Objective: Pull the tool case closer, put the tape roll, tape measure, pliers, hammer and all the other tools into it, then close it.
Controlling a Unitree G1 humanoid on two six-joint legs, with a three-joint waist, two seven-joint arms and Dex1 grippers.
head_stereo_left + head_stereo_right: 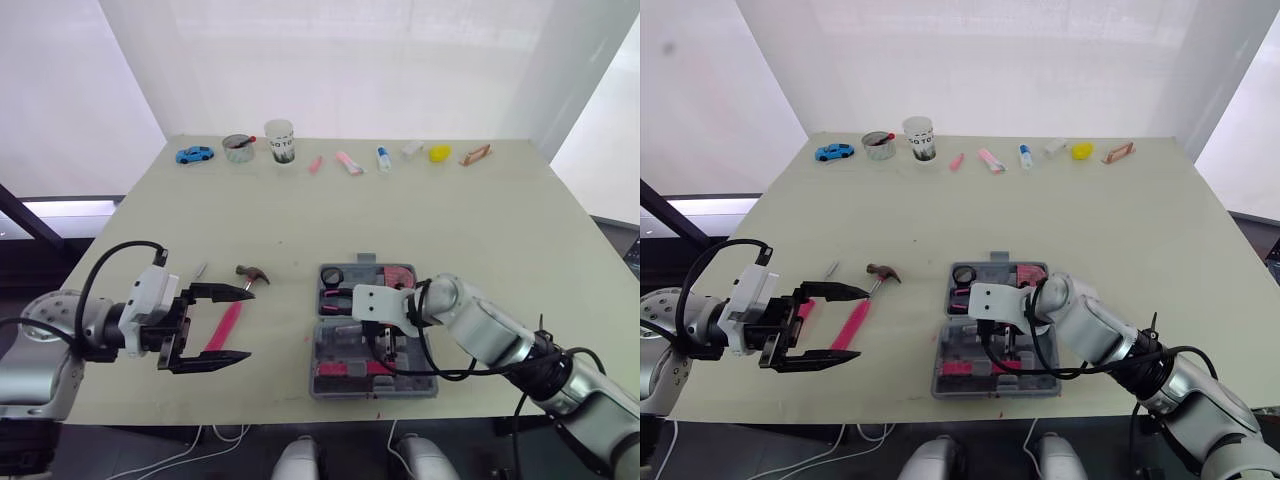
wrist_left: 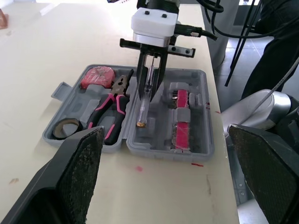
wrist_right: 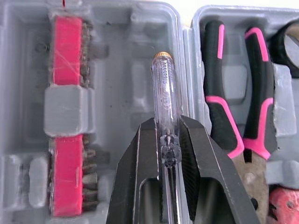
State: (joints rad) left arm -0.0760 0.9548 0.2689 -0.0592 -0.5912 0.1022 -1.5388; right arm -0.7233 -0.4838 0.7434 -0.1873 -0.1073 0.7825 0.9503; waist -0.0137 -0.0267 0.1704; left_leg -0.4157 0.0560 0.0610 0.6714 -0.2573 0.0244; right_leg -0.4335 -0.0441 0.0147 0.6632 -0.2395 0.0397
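The grey tool case lies open near the table's front edge. In it are a black tape roll, a pink tape measure and pink-handled pliers. My right gripper hangs over the case's front half, shut on a clear-handled screwdriver, also seen as the screwdriver. The hammer, with a pink handle, lies on the table left of the case. My left gripper is open, well above the table.
The metal shaft of a pink-handled screwdriver lies left of the hammer head. Pink bit holders sit in the case's front half. Along the far edge stand a blue toy car, a tin, a white cup and several small items.
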